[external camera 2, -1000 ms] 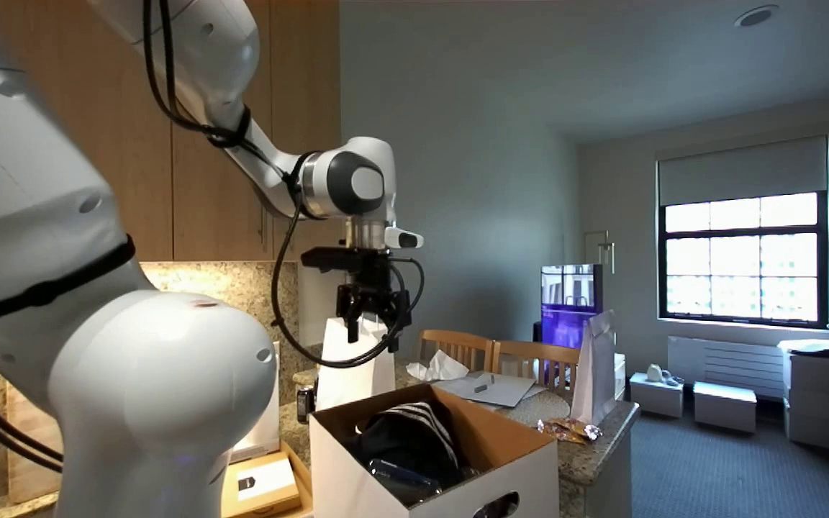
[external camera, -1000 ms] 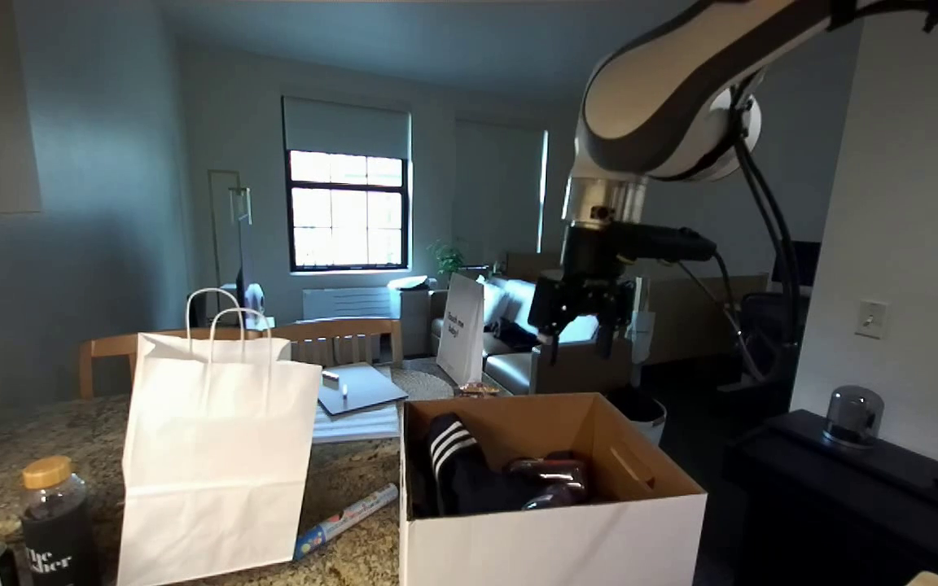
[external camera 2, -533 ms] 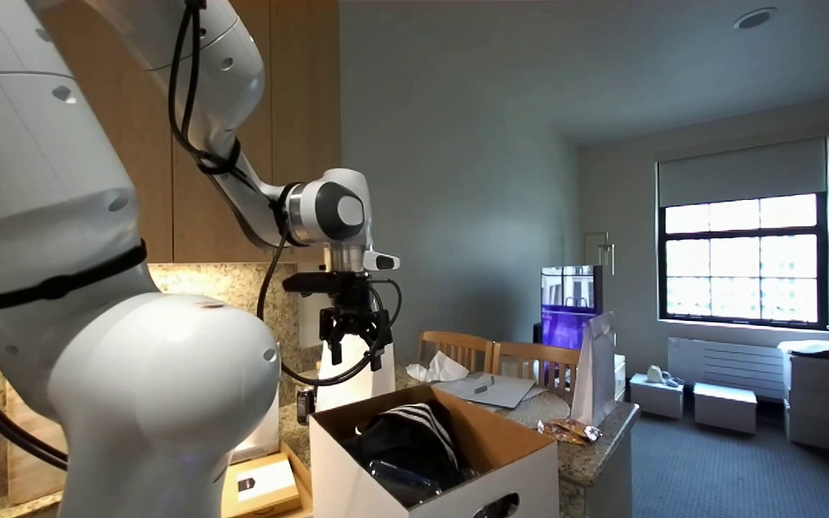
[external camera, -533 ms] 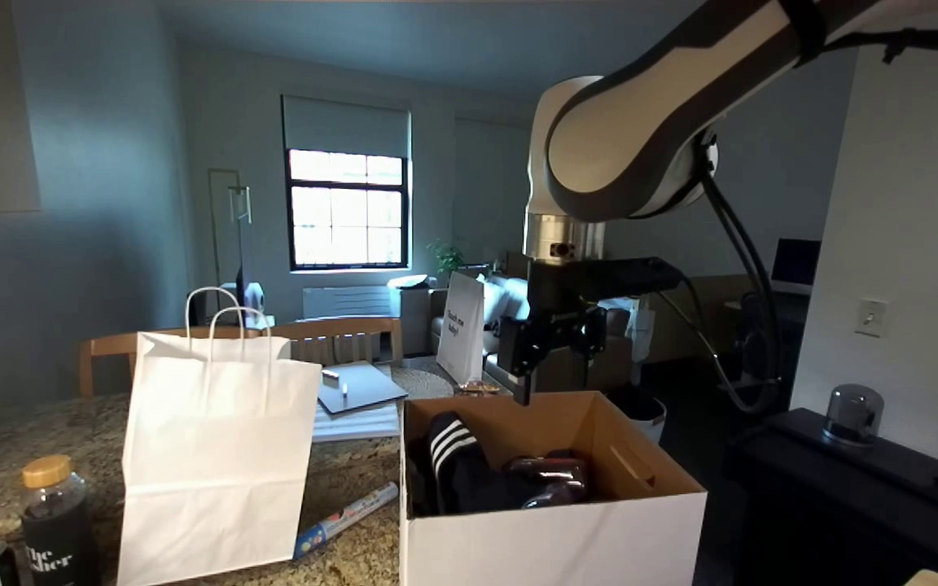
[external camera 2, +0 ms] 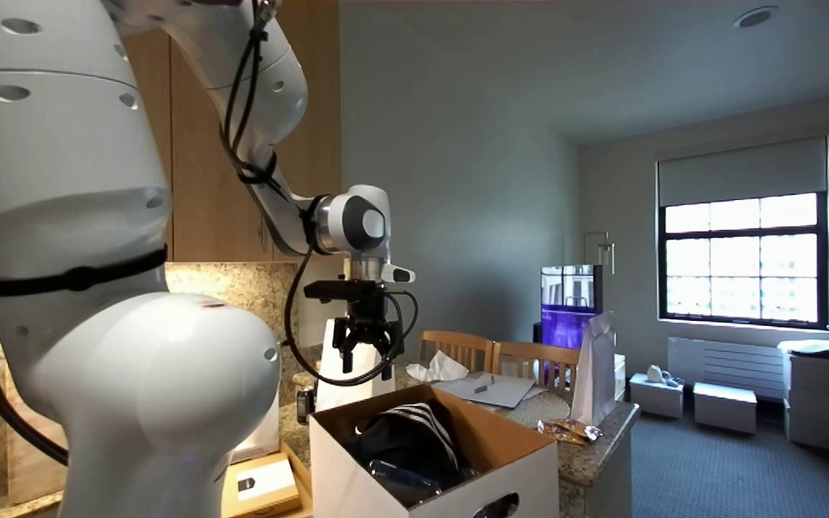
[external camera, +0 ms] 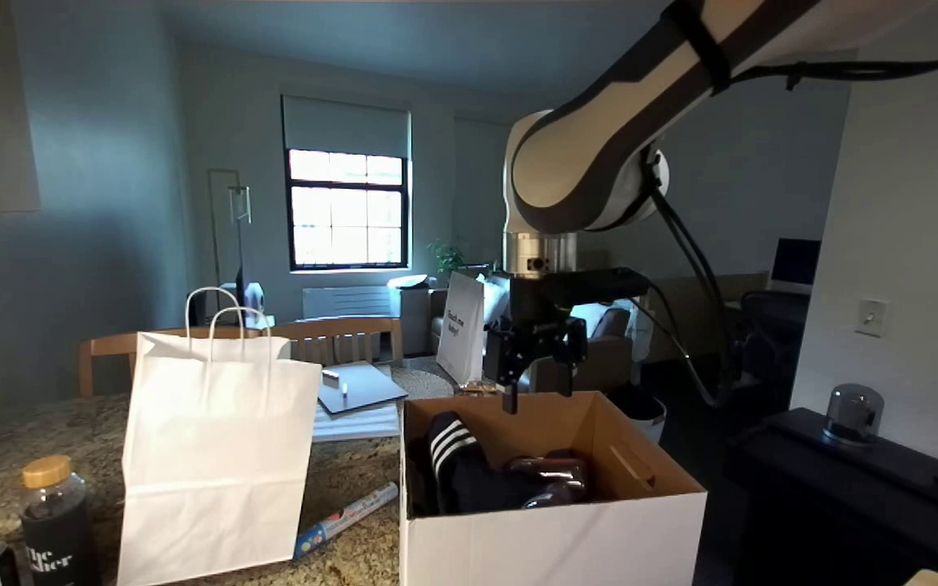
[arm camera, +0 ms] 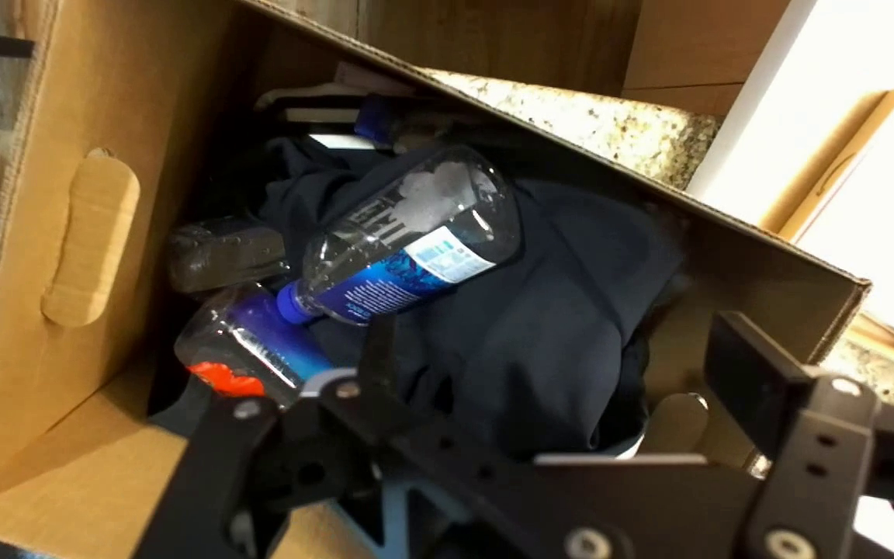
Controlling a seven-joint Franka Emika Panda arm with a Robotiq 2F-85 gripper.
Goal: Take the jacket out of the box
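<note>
While jaws hang wide and empty, I note jacket (external camera 2: 404, 444) below them, in box (external camera: 550, 541) near edge of bench (external camera 2: 594, 452).

From above the passage is free: the top of the box (external camera: 550, 545) is uncovered, and the jaws hang over it, spread widely apart. From the sides, the cardboard walls of the box obstruct. Inside, from about the middle of the box to its wall with a handle cutout (arm camera: 90, 241), a bottle (arm camera: 416, 241) lying upon the jacket (arm camera: 556, 310) is in the way, and a second bottle (arm camera: 253, 341) just beside it. Toward the opposite wall of the box, the cloth is exposed. Outside the box, a tall paper bag (external camera: 216, 456) stands near it on the desk (external camera: 347, 472), with a tube (external camera: 347, 519) lying between.
</note>
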